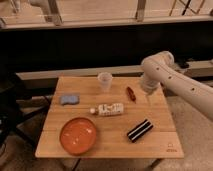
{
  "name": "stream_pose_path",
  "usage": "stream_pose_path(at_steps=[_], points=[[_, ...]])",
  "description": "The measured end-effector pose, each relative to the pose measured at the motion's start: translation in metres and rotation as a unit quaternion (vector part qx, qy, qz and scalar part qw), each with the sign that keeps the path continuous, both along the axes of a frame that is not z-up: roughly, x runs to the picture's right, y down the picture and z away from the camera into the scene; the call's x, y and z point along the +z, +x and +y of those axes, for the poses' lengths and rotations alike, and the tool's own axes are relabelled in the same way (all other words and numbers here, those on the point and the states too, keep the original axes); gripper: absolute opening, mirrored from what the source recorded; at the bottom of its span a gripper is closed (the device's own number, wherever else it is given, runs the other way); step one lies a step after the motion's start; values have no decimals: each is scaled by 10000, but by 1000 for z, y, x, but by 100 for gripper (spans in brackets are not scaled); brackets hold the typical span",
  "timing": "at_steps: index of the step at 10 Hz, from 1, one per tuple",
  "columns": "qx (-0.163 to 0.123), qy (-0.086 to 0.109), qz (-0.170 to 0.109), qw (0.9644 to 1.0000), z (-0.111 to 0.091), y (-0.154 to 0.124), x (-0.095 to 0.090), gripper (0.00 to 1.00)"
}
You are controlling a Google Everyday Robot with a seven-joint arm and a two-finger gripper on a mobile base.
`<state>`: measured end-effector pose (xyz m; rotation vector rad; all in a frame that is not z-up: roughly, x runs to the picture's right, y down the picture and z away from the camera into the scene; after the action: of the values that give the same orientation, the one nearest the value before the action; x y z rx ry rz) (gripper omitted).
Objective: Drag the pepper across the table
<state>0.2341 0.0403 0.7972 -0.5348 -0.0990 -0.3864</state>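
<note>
Camera view: the end effector is being held just beside the slim dark-red pepper, above the light slatted wooden worktop; its opening cannot be told.

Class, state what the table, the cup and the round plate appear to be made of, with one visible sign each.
The table looks like light matte wood: lengthwise slats show. The cup seems translucent plastic, pale and see-through. The plate: orange-red, faintly glossy, plastic or ceramic, undecidable. The gripper hangs right of the pepper.
</note>
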Motion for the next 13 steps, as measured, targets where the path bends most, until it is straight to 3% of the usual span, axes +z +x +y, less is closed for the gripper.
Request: stream_pose_path(at_steps=[13], points=[[-585,-30,-446,9973,-6,7,48,80]])
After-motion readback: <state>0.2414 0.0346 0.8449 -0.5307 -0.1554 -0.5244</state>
